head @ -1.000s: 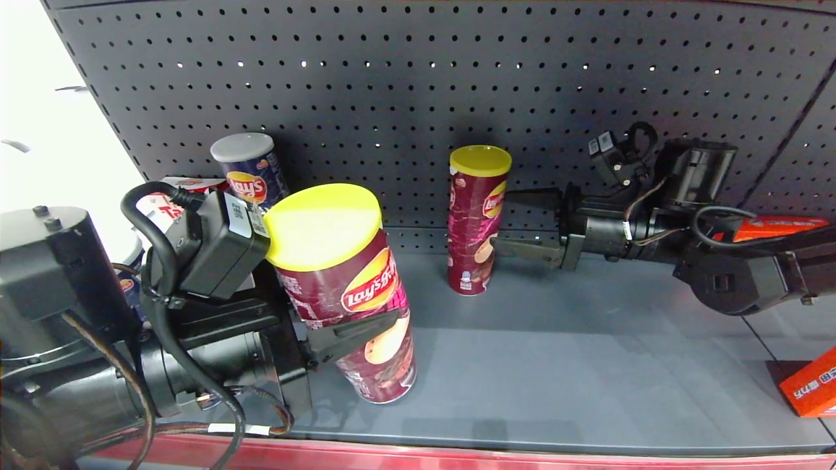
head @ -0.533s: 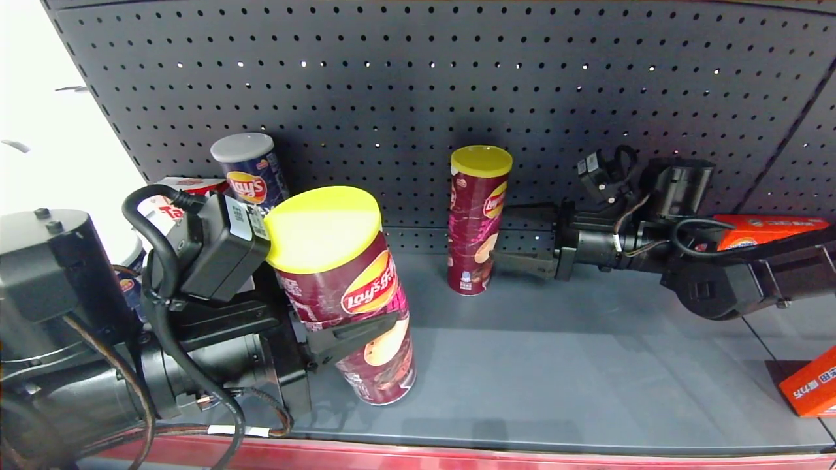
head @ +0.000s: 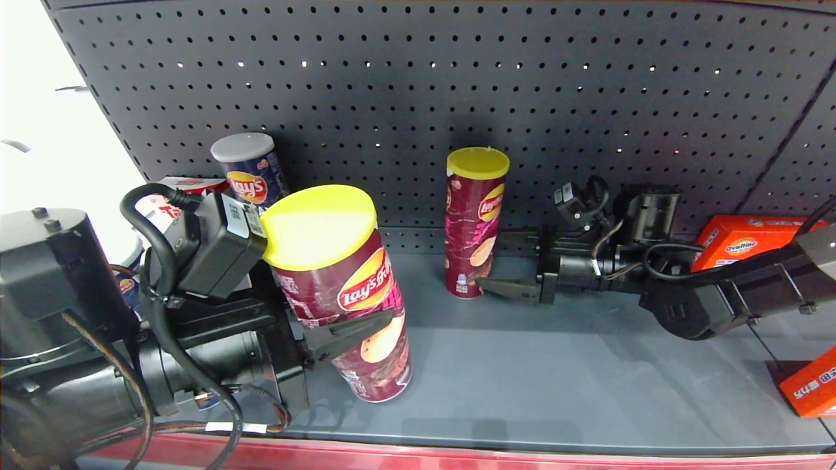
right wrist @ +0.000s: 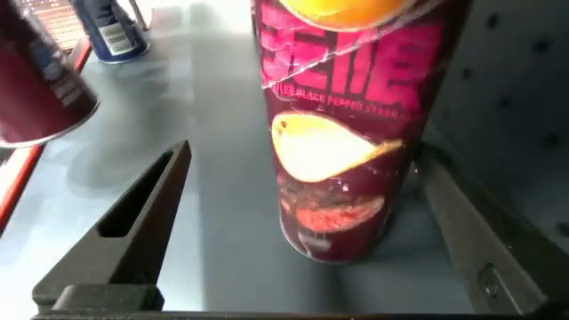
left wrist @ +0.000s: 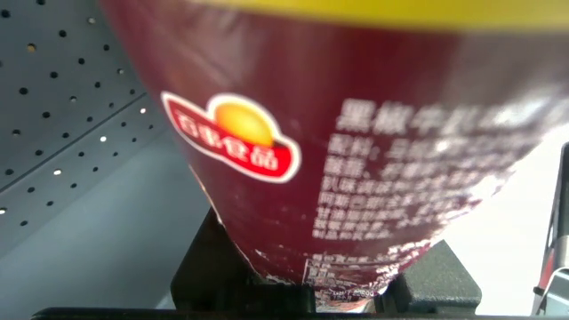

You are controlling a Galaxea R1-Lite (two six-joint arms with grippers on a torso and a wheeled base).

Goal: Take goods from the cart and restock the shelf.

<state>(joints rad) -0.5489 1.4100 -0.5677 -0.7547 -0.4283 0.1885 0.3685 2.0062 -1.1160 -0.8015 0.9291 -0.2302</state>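
Observation:
A maroon chips can with a yellow lid leans in my left gripper, which is shut on its middle, with the can's base near the shelf's front. In the left wrist view the same can is up close. A second maroon can stands upright near the pegboard. My right gripper is open low beside it. In the right wrist view the two fingers stand wide on either side of this can, the right-hand one against it.
A blue can with a grey lid and a white-red box stand at the back left. Orange boxes sit at the right and front right. The grey shelf has free room in the middle, with a red front edge.
My right arm has dropped lower and slid left toward the standing can. That can has shifted very slightly left. The left arm and its can have barely moved.

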